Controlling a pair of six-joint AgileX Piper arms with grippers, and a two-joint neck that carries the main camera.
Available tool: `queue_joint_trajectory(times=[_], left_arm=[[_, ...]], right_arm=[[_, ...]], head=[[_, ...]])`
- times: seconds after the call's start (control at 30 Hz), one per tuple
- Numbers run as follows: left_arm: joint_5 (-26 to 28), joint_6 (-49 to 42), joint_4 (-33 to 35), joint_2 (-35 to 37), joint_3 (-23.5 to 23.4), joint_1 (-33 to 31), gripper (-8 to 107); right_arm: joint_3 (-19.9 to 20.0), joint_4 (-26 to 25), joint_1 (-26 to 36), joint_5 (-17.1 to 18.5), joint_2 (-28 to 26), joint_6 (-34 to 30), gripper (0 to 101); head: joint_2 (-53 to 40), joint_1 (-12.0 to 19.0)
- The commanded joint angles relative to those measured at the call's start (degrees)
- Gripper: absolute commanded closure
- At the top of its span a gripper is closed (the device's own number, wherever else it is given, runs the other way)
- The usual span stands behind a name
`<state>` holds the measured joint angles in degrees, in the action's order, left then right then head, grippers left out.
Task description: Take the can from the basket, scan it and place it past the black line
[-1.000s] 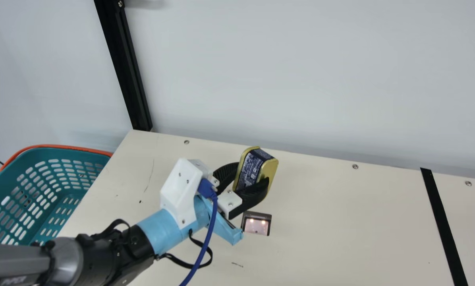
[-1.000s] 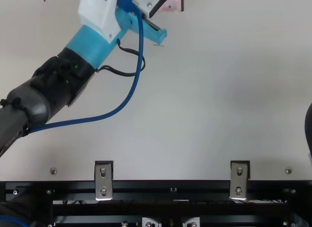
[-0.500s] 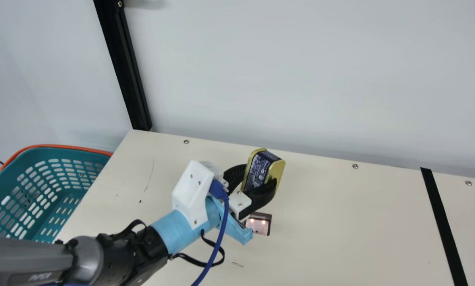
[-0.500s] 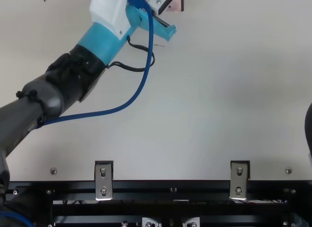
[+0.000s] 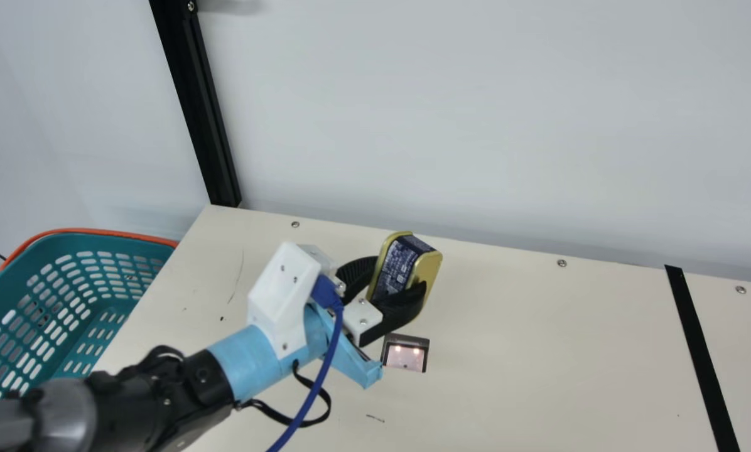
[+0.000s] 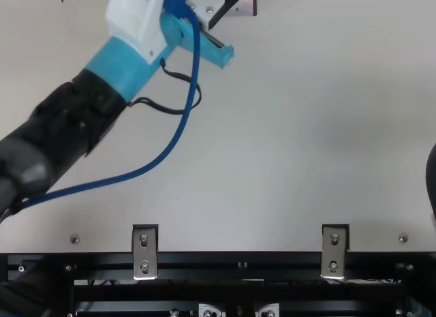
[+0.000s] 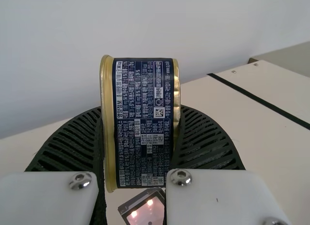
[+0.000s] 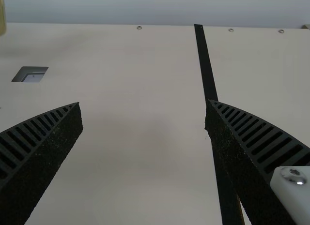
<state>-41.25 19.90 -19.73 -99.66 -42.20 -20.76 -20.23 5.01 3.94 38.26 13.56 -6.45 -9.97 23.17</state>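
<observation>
Left gripper (image 5: 394,284): jaws part-open, set to the can's (image 5: 408,256) thickness. The two ribbed fingers bear on opposite faces of the can and pinch it between them. Right gripper (image 6: 432,184): located at the 3 o'clock edge of the top view. In the right wrist view the right gripper (image 8: 144,103) has its jaws spread wide, holding nothing; the black line (image 5: 702,358) runs beneath one finger.

Can: flattened block form, rounded corners. Gold rims and end faces; dark blue label with dense pale print and a small square code. Attitude: tilted in the main view. Position: raised above the table (image 5: 539,351), on the basket (image 5: 61,235) side of the line.

Clock directions below are taken from the can in the main view. Basket: 9 o'clock, well apart, beside the table edge. Teal, with rows of slots in wall and base; the interior is partly cut off by the view's edge. An orange rim (image 5: 27,243) lies along its far side. Scanner (image 5: 405,358): 6 o'clock, near, two spots lit. Line: between 3 and 4 o'clock, well apart.
</observation>
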Motion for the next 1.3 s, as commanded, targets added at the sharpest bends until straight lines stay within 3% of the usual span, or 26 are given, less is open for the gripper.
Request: queue_joint_trajectory(times=[0.0,0.3,0.53,0.8,0.97,1.1,1.27], left_arm=[[4.5,1.2,-5.1,4.4,-0.1,0.4,89],[15.0,12.1,-25.0,13.8,-1.2,1.2,89],[18.8,21.1,-41.9,18.3,-1.7,1.5,89],[19.5,35.0,-63.5,21.1,-1.7,2.7,89],[15.0,46.7,-80.2,22.5,-1.7,5.5,89],[12.2,43.1,-80.3,22.1,0.1,6.4,89],[13.2,38.8,-80.3,21.1,3.9,5.5,89]], right_arm=[[0.0,0.0,0.0,0.0,0.0,0.0,0],[0.0,0.0,0.0,0.0,0.0,0.0,0],[0.0,0.0,0.0,0.0,0.0,0.0,0],[0.0,0.0,0.0,0.0,0.0,0.0,0],[0.0,0.0,0.0,0.0,0.0,0.0,0],[0.0,0.0,0.0,0.0,0.0,0.0,0],[0.0,0.0,0.0,0.0,0.0,0.0,0]], head=[[0.0,1.8],[0.0,1.8],[0.0,1.8],[0.0,1.8],[0.0,1.8],[0.0,1.8],[0.0,1.8]])
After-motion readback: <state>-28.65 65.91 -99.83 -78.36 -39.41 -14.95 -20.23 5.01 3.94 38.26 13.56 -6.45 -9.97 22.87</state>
